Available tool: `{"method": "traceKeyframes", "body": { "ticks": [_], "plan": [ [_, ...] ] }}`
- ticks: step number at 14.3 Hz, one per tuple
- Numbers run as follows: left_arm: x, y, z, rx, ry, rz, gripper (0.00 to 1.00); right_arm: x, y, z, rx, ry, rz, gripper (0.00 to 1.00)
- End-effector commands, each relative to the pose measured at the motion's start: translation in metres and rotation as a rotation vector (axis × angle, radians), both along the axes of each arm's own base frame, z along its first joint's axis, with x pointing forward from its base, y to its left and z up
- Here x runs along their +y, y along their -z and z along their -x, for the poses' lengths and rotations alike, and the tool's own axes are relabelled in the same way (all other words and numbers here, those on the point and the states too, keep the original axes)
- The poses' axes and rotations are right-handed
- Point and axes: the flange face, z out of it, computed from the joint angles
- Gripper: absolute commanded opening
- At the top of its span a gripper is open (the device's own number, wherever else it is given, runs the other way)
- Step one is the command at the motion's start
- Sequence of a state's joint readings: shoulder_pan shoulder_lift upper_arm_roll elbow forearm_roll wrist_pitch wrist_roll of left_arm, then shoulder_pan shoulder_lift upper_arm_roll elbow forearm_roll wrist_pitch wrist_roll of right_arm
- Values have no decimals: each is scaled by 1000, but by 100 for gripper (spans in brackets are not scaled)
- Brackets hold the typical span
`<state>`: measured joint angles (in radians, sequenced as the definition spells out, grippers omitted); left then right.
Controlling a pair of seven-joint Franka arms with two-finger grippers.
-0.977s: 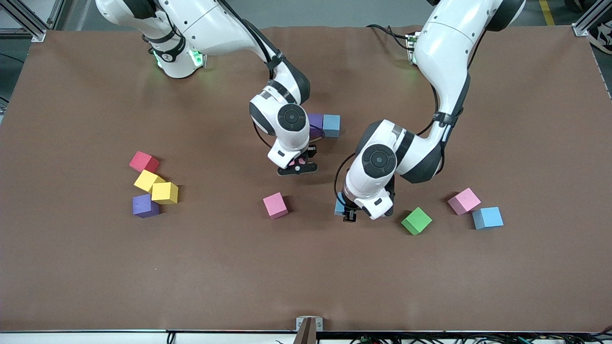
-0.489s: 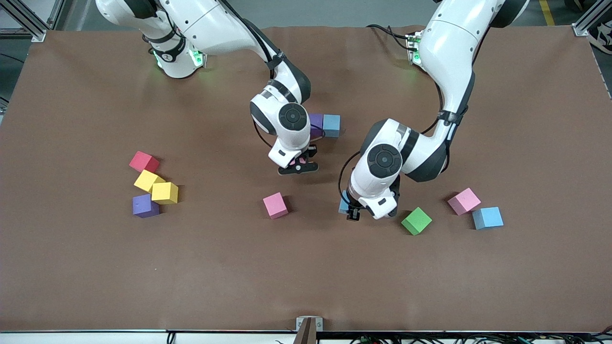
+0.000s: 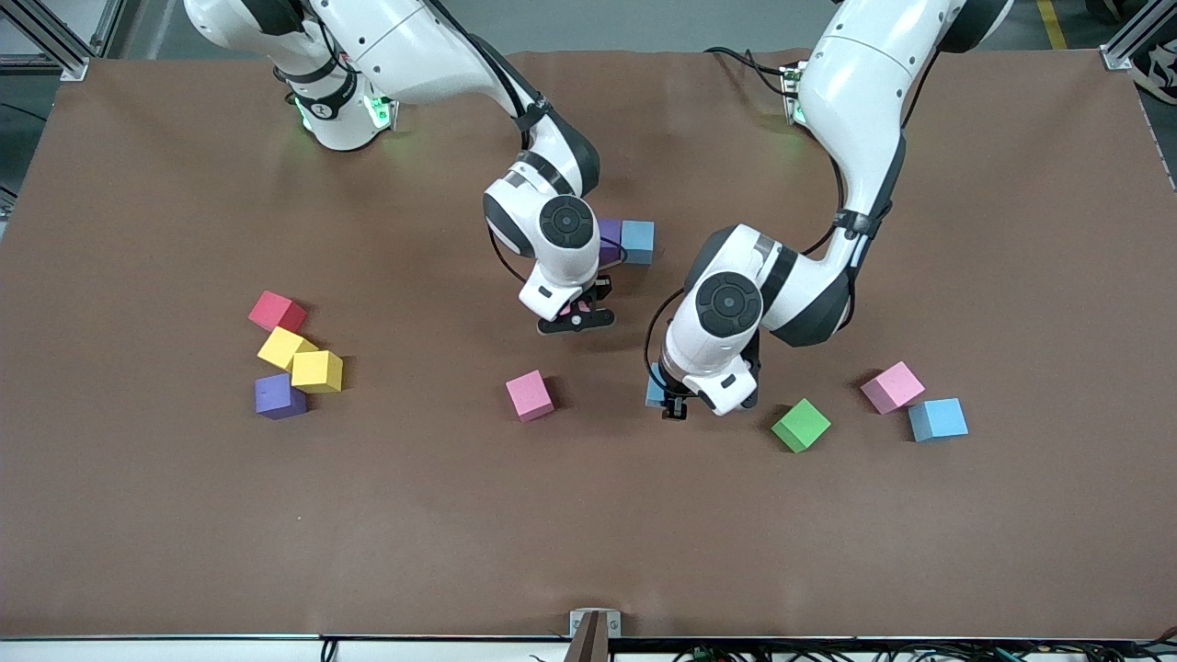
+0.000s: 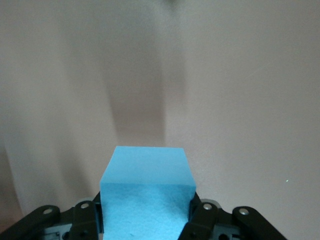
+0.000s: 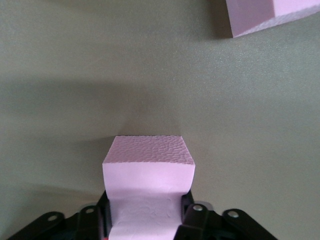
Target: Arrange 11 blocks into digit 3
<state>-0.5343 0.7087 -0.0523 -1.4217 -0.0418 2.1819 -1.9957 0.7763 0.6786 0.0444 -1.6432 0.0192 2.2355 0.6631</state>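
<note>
Left pincer [image 3: 674, 411] grips a blue block [image 4: 146, 192]; right pincer [image 3: 576, 319] grips a pink block [image 5: 148, 186], both above the tabletop [image 3: 588, 515]. Converging near the purple block [image 3: 609, 237], the arms may collide or knock it askew.

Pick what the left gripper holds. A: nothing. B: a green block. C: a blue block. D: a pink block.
C: in the left wrist view the left gripper has its fingers shut on a blue block.
</note>
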Motion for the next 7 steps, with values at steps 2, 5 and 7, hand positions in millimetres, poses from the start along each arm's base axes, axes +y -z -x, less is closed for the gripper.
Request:
{"method": "traceKeyframes", "body": {
  "ticks": [2,5,7],
  "plan": [
    [0,-3,8,11,6,-7,19,6,2,0,-2,20,-4,100],
    [-8,1,13,9,10,-6,19,2,-19,-16,-11,40,-21,100],
    [-12,4,16,14,-10,-8,20,-5,-35,-25,4,51,-6,100]
  ]
}}
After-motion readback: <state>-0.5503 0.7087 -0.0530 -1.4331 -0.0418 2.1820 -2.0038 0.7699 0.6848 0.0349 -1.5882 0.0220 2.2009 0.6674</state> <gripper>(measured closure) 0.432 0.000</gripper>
